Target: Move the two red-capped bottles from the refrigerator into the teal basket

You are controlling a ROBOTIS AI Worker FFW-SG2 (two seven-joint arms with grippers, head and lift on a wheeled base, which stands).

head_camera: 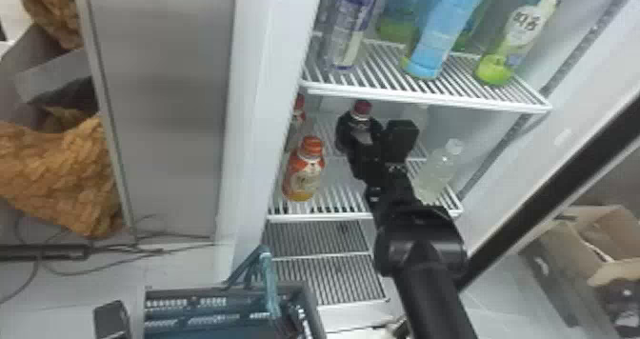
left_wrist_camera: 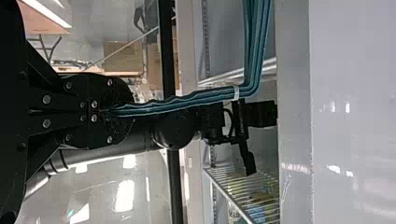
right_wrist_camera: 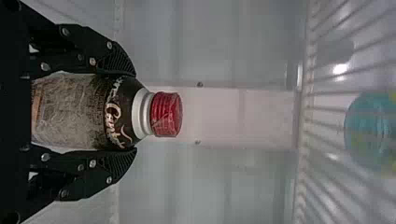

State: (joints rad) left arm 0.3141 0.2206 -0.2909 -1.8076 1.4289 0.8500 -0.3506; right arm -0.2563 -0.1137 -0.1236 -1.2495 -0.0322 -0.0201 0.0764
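Likely weighty and slick, the red-capped bottle (right_wrist_camera: 84, 112) suits a body hold, the right end effector (right_wrist_camera: 133, 113) clamped there, the left end effector (left_wrist_camera: 130, 110) clamped on the teal handle (left_wrist_camera: 210, 95).

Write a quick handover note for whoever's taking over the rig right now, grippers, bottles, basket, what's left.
Right gripper: closed around the dark red-capped bottle, inside the refrigerator.
Left gripper: shut on the teal basket's handle.
Basket: in front of the refrigerator.
Done: one bottle gripped.
Left: put it in the basket, then the second. Likely candidates: orange-red-capped bottle or the partly hidden red-capped one, both shelf left.
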